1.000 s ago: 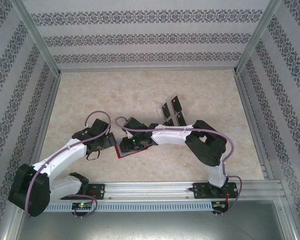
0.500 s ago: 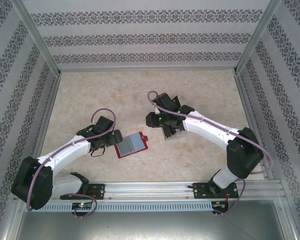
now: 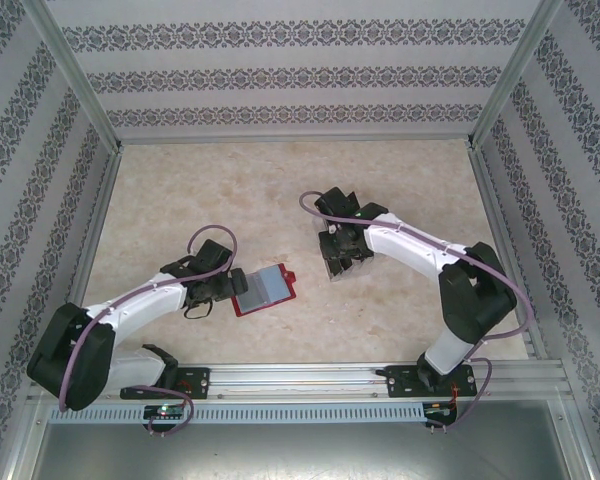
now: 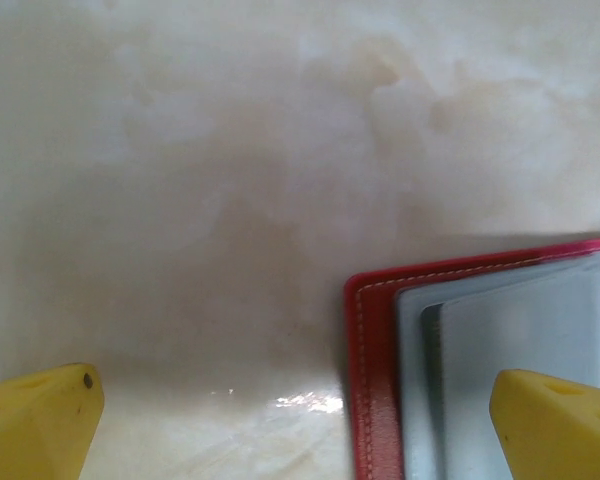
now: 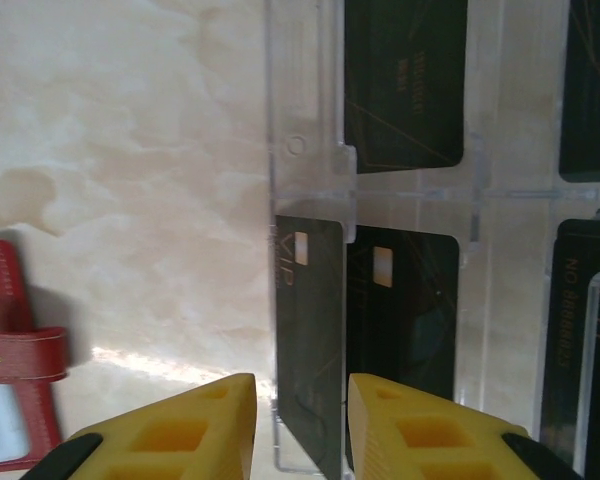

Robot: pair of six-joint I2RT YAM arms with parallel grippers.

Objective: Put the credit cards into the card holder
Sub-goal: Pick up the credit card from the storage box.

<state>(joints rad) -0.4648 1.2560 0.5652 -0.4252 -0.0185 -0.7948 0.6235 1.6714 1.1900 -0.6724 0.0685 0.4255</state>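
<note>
Jaws on the right: narrow gap, yellow fingertips (image 5: 180, 430) either side of a tilted black rectangular credit card (image 5: 310, 330) in a clear plastic slotted tray (image 5: 305, 160); grip or no grip impossible to tell. More black cards (image 5: 405, 80) in neighbouring slots. Jaws on the left: spread wide, empty, one fingertip (image 4: 555, 425) above the corner of the open red folding wallet (image 4: 375, 380), grey-blue pockets upward, flat on the pale marbled tabletop (image 4: 230, 200).

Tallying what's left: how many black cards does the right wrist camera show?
5 cards in the clear tray: two in the far row, three nearer, one between the right hand's fingers. More may lie off-frame.
</note>
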